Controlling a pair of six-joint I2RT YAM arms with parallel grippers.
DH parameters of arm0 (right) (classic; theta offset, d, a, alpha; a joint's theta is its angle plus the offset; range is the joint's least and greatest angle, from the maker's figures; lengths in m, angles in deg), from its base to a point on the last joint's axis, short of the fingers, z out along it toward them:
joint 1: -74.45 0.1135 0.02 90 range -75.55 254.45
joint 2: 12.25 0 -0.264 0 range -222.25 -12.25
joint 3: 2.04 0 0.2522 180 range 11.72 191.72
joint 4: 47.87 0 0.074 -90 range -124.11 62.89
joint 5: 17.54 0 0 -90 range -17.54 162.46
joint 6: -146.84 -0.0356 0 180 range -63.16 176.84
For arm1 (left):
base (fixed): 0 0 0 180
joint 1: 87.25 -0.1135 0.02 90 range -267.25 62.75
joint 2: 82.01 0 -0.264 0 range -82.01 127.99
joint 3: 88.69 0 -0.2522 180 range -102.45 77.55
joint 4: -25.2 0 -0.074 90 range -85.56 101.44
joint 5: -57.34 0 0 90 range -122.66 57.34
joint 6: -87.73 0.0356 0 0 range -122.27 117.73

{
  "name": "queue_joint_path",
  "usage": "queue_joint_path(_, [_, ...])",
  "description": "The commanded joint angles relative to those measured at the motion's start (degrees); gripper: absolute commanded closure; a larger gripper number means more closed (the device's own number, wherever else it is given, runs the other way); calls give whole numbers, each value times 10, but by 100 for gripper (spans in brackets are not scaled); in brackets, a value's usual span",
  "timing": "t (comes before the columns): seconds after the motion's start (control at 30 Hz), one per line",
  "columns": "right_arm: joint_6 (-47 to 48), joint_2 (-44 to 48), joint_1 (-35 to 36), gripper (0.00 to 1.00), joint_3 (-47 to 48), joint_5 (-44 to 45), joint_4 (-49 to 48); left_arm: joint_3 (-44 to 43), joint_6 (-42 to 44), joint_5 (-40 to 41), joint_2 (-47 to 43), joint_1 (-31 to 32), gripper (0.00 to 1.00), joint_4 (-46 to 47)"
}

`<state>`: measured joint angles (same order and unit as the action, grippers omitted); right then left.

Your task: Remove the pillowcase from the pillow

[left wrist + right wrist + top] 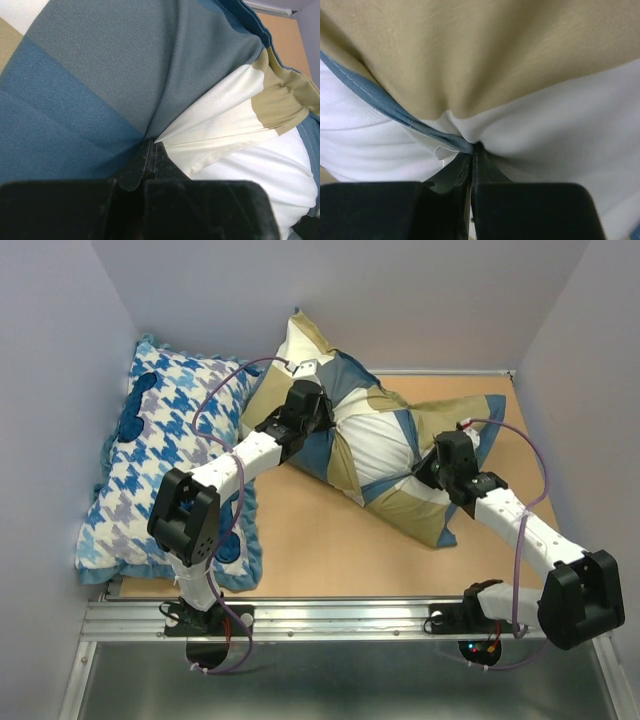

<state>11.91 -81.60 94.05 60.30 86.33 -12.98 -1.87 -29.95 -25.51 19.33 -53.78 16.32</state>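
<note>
The aluminium rail [330, 615] at the near table edge carries both arm bases. Beyond it lies a tan wood-coloured tabletop [320, 540], enclosed on three sides by plain pale grey-lavender walls [400, 300].

The pillowcase [410, 505], in tan, slate blue and cream blocks, lies diagonally across the centre and far part of the tabletop, with the pillow [265, 190] inside it. Plain white pillow surface shows where the cover gapes.

Left gripper [151, 150]: jaws pressed together, pinching a fold of the pillowcase where the slate blue and cream panels meet, just left of the middle of the bundle.

Right gripper [472, 150]: jaws pressed together, pinching pillowcase fabric at its blue edging, below a tan panel, at the right end.

A blue-and-white houndstooth cushion [170, 460] lies along the left wall, just beside the pillowcase.
</note>
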Motion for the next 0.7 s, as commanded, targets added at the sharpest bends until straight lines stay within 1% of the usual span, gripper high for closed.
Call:
queue_joint_path(0.0, [-11,-24,-20,99,-128,-171,-133,3,49,66,-31,-29,100,-48])
queue_joint_path(0.03, [-15,-30,-20,99,-159,-236,-225,-1,67,66,-32,-12,100,-48])
queue_joint_path(0.07, [-17,-37,-20,99,-166,-252,-258,-5,75,67,-33,-4,100,-48])
queue_joint_path(0.13, [1,-52,-20,99,-158,-266,-289,-13,90,84,-39,33,100,-68])
queue_joint_path(0.17, [12,-78,-20,99,-136,-267,-292,-23,95,109,-40,46,91,-74])
queue_joint_path(0.23, [28,-114,-20,100,-113,-285,-301,-42,111,139,-47,77,79,-95])
queue_joint_path(0.27, [30,-123,-20,99,-98,-295,-309,-48,114,168,-52,86,60,-103])
queue_joint_path(0.3, [30,-130,-20,99,-94,-302,-317,-52,122,174,-59,94,49,-109])
queue_joint_path(0.33, [29,-134,-20,99,-89,-312,-329,-56,126,178,-63,103,41,-118])
queue_joint_path(0.37, [30,-143,-20,99,-83,-313,-332,-62,128,193,-67,120,31,-124])
queue_joint_path(0.43, [32,-150,-20,99,-71,-315,-332,-65,132,205,-81,142,25,-133])
queue_joint_path(0.47, [33,-157,-20,100,-68,-316,-333,-64,131,216,-85,165,20,-137])
queue_joint_path(0.53, [32,-162,-20,99,-60,-322,-333,-59,120,218,-92,186,18,-141])
queue_joint_path(0.57, [33,-164,-20,99,-58,-324,-333,-59,113,218,-90,196,16,-141])
queue_joint_path(0.6, [34,-164,-20,99,-56,-324,-333,-60,107,217,-84,207,10,-145])
queue_joint_path(0.67, [34,-158,-20,99,-56,-322,-332,-69,95,204,-59,212,8,-147])
